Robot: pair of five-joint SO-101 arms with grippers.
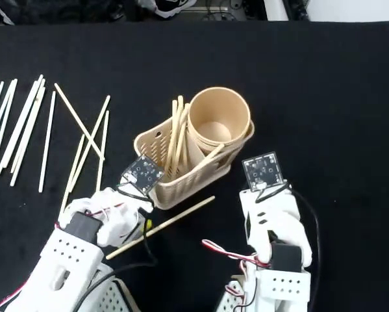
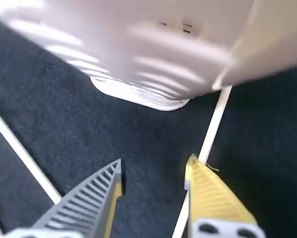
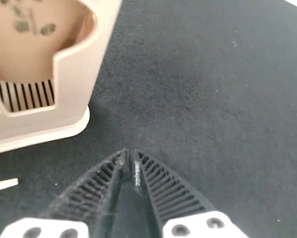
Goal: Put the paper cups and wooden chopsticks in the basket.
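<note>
Just ahead of the left end effector (image 2: pixel 154 166), fingers spread, sits the beige slotted plastic basket (image 2: pixel 153 49); the right end effector (image 3: pixel 130 157) is closed, empty.

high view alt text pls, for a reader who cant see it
A beige basket at the middle of a black table holds stacked paper cups and several wooden chopsticks. More loose chopsticks lie scattered at the picture's left, one chopstick lies just before the basket, and the left arm and right arm sit near it.
</note>
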